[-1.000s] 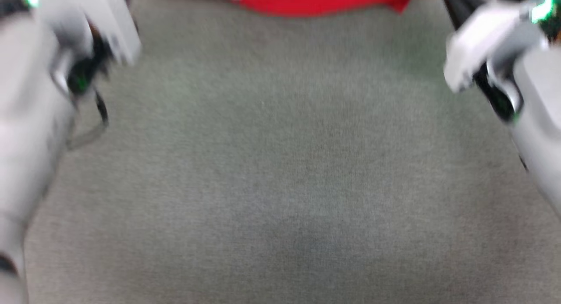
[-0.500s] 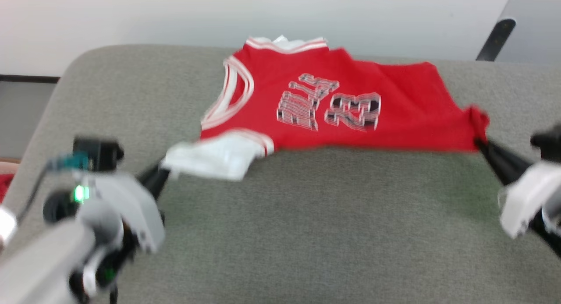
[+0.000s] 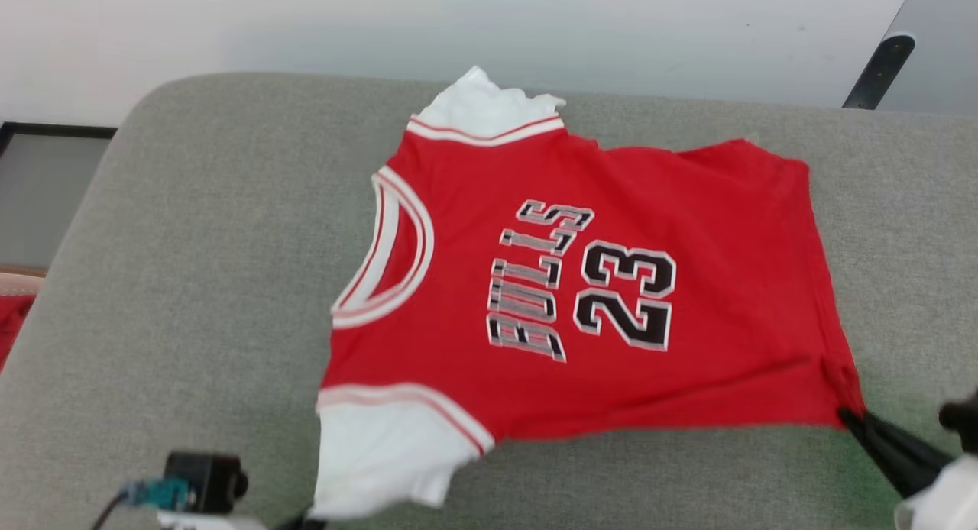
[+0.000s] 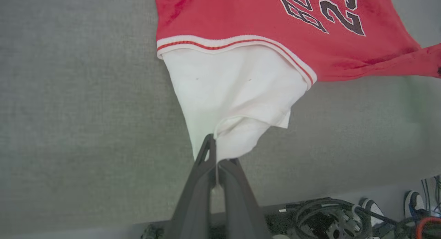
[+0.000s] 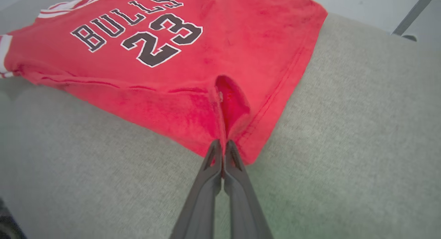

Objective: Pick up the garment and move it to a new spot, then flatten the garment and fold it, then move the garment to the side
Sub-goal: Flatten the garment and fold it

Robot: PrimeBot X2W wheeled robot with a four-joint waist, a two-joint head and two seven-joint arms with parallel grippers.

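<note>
Garment point(image 3: 611, 301), sleeve clamped in left pincer point(image 4: 218, 154), hem in right pincer point(image 5: 223, 145)

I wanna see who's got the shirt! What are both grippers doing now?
Left gripper: shut, holding the shirt by its white sleeve.
Right gripper: shut, holding the shirt's red corner.

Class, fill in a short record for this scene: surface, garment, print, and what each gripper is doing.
surface: grey cushion
garment: red jersey, spread out, front up
print: BULLS 23, black with white outline
left gripper: shut on the white sleeve
right gripper: shut on the red hem corner
</note>
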